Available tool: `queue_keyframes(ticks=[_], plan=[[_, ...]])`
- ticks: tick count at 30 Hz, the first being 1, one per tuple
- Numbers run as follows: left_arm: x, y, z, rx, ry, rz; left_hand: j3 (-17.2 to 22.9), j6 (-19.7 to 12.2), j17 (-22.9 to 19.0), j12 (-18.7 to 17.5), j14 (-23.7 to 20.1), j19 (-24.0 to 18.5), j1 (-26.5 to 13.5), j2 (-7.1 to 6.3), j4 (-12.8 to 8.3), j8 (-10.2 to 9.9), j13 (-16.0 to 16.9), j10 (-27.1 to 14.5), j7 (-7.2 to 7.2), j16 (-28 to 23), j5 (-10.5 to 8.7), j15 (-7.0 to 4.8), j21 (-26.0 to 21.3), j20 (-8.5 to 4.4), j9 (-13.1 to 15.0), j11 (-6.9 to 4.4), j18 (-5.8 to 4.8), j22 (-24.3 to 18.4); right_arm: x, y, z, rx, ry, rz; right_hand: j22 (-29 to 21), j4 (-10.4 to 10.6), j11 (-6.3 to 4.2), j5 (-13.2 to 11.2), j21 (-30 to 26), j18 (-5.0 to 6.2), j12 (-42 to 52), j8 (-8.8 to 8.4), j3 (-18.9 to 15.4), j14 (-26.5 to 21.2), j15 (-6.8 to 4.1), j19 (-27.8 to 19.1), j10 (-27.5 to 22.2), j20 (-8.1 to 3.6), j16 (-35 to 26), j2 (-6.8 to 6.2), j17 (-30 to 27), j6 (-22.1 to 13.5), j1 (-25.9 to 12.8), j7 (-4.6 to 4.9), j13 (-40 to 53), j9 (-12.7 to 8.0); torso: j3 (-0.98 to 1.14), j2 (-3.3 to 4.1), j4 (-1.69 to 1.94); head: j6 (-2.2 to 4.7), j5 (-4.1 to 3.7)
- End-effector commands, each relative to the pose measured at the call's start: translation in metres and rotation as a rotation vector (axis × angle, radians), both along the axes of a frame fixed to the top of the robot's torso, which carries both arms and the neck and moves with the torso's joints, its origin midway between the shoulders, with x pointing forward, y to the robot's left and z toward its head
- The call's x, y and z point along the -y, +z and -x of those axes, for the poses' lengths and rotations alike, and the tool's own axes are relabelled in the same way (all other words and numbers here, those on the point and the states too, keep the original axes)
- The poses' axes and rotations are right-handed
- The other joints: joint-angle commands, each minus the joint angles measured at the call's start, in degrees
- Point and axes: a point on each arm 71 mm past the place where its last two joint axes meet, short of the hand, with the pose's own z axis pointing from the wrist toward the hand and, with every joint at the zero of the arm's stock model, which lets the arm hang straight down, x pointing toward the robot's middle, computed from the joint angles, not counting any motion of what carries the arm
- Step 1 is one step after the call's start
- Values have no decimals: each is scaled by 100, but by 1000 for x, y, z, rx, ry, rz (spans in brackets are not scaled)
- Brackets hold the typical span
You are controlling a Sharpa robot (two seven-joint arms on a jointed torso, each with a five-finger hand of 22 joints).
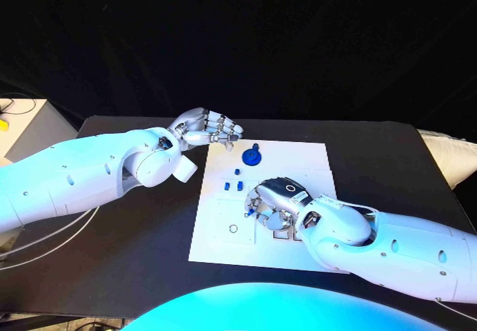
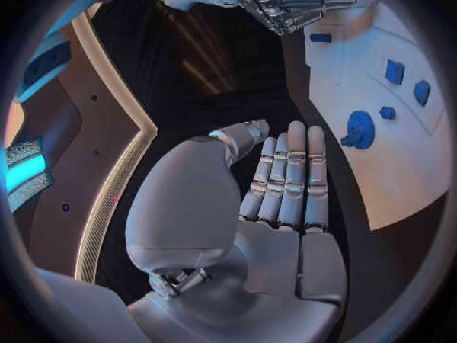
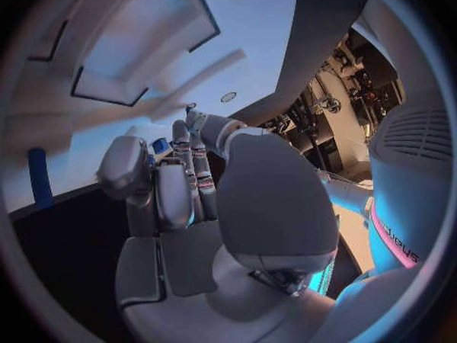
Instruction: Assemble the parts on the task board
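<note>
Currently: task board (image 1: 303, 256) centred on black table (image 1: 139, 234), long axis running away from robot. Round blue part (image 1: 252, 157) near far edge; small blue parts (image 1: 234, 185) mid-board. Left hand (image 1: 204, 128) off board's far-left corner, fingers straight, together, empty. Right hand (image 1: 274, 204) over board, pinching small blue part (image 3: 159, 145) at fingertips.

**Blue on white, over black**

The counter (image 1: 398, 152) is black. The task board (image 1: 298, 155) is plain white with thin dark outlines. The parts (image 1: 252, 156) are deep blue. Both arms are white, each hand (image 1: 207, 128) silver.
</note>
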Motion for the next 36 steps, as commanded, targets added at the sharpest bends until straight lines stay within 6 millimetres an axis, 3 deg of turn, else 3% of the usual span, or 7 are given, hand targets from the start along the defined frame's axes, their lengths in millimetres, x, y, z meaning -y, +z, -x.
queue_keyframes(ticks=[1, 36], plan=[[2, 1, 1, -5, -18, 12, -35, -21, -5, -29, 10, 30, -52, -6, 8, -23, 3, -1, 141, -26, 12, 12, -21, 2, -5, 31, 63, -5, -1, -3, 1, 7, 5, 40, 190, -22, -117, 21, 27, -50, 8, 35, 16, 71, -21, 27, 166, -8, -11, 47, 10, 2, -7, 26, 10, -3, 0, -1, -1, 0, 6], [3, 0, 1, -18, -24, 8, -48, -33, -7, -35, 8, 37, -67, -5, 24, -23, 3, -13, 142, -35, 13, 15, -50, 8, -12, 33, 66, -27, -9, -8, 0, 8, 2, 54, 218, -52, -117, 44, 74, -56, -2, 43, 29, 81, -22, 47, 196, -8, 4, 47, 30, 3, -39, 30, 15, 19, 2, -1, 0, 0, -6]])
